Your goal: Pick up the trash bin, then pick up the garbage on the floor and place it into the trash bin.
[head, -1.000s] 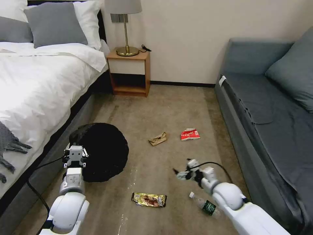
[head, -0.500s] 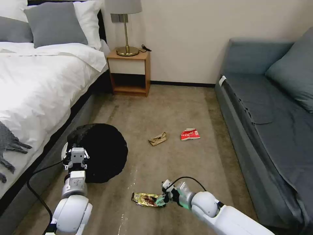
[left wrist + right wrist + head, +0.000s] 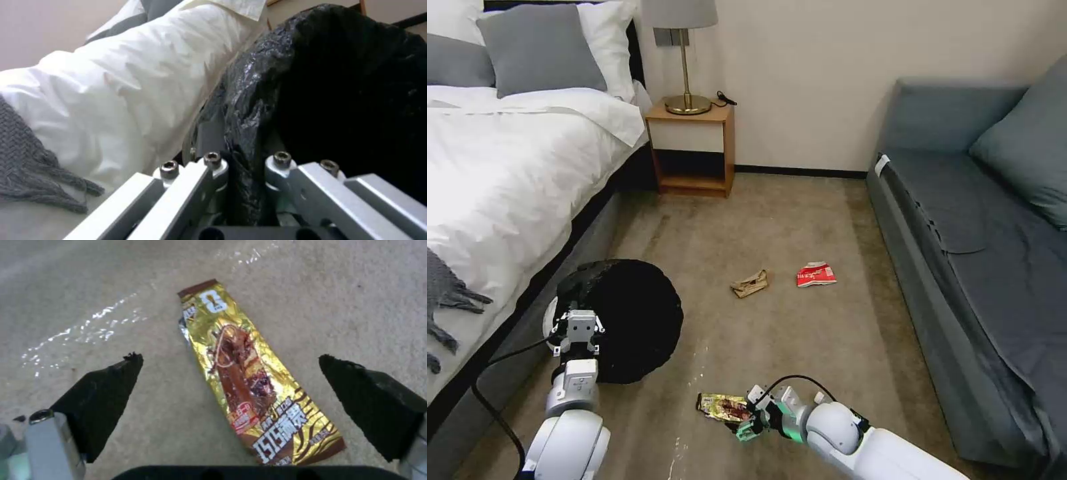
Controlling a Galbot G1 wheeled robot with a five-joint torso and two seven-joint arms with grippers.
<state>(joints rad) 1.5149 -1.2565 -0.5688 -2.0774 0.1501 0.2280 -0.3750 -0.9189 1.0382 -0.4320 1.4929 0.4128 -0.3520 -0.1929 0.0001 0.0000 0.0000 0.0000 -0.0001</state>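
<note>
The right gripper (image 3: pixel 749 419) is low over the carpet (image 3: pixel 774 227), at the right end of the yellow-brown snack wrapper (image 3: pixel 724 407). Its two black fingers (image 3: pixel 106 396) are spread wide. In the right wrist view the wrapper (image 3: pixel 249 380) lies flat on the carpet between them, with bare carpet on both sides, so neither finger touches it. One end of the wrapper reaches close to the gripper's base and the other end points away from it.

The left gripper (image 3: pixel 580 331) is at the left rim of the trash bin (image 3: pixel 624 320), which stands next to the bed (image 3: pixel 500 173). In the left wrist view its metal fingers (image 3: pixel 213 173) are close together, with the fold of the black bag liner (image 3: pixel 249 110) at the rim pinched between them.

The tan paper scrap (image 3: pixel 750 284) and the red-and-white packet (image 3: pixel 816 274) lie farther off on the carpet, near each other, between the bin and the grey sofa (image 3: pixel 980 247), and well apart from both grippers. A wooden nightstand (image 3: pixel 692 150) with a lamp (image 3: pixel 684 60) stands against the far wall.
</note>
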